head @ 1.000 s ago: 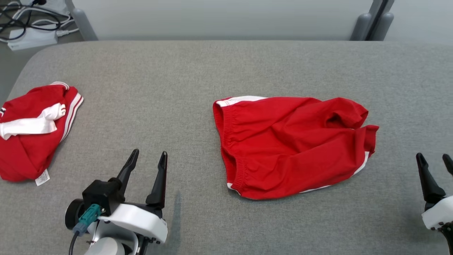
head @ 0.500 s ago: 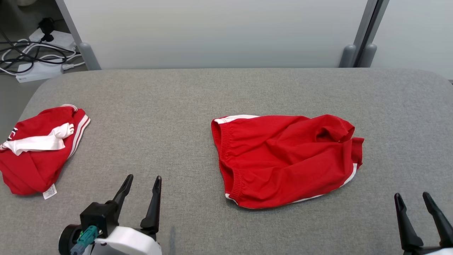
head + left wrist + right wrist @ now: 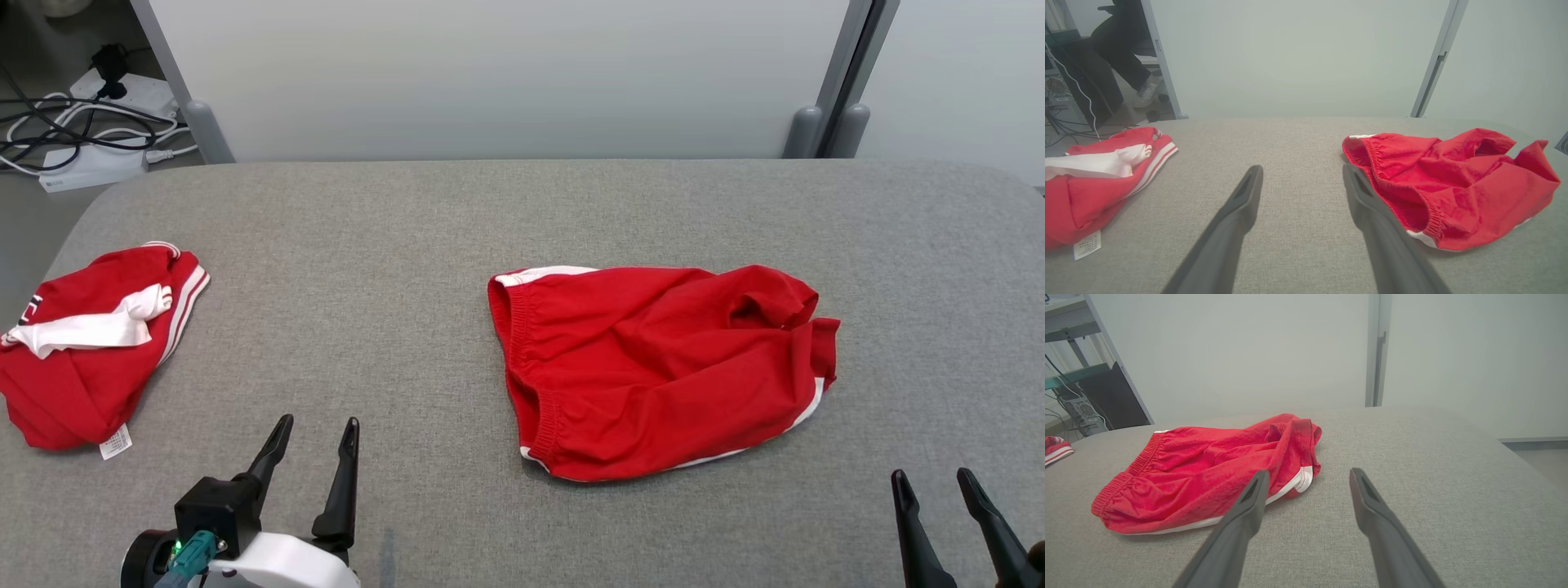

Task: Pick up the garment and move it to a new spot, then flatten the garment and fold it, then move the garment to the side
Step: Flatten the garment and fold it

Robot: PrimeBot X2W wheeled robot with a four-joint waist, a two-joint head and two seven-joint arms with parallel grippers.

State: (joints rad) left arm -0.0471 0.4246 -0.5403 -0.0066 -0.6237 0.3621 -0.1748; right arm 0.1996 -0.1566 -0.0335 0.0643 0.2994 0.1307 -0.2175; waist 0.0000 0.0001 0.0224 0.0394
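Red shorts (image 3: 661, 367) with an elastic waistband and white side stripes lie crumpled right of centre on the grey fabric tabletop (image 3: 408, 237), waistband toward the robot's left. The left gripper (image 3: 317, 420) sits at the near edge, jaws spread and holding nothing, apart from the shorts. The right gripper (image 3: 931, 474) sits at the near right, jaws likewise spread, near the leg hems. A second red garment (image 3: 90, 351) with white trim lies bunched at the tabletop's left edge, well apart from the shorts.
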